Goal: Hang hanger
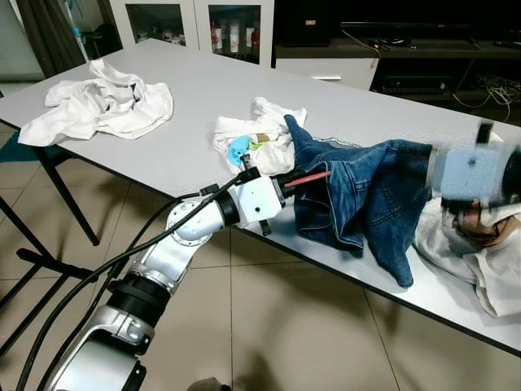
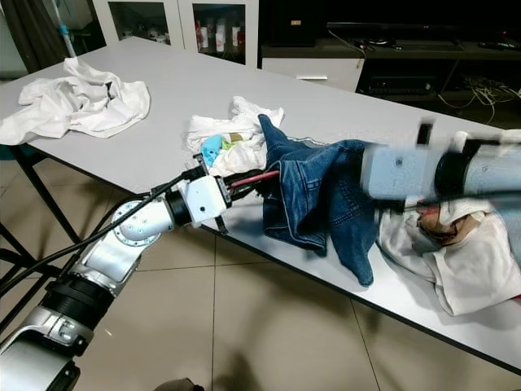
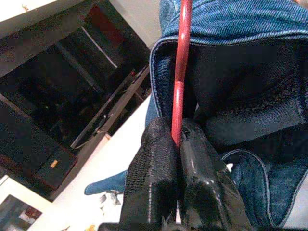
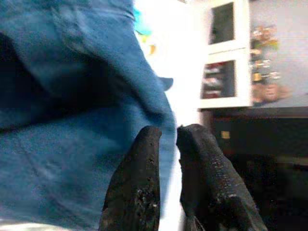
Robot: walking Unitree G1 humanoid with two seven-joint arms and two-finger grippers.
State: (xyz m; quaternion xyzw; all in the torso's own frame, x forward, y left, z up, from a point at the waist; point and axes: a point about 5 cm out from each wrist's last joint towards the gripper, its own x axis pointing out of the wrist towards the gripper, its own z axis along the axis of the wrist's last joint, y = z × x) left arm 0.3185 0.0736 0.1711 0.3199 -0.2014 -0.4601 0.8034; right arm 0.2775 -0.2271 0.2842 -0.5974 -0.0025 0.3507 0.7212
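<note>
A thin red hanger pokes into a blue denim garment that lies over the grey table's front edge. My left gripper reaches in from the table's edge and is shut on the hanger's red rod. In the left wrist view the left gripper's fingers pinch the rod just outside the denim opening. My right arm is blurred, above the garment's right side. In the right wrist view the right gripper has its fingers a little apart, with the denim's edge seen between them.
A white cloth pile lies at the table's far left. Another white cloth with a blue and green item sits behind the denim, and a third lies at the right. Tiled floor lies below the table edge; cabinets stand behind.
</note>
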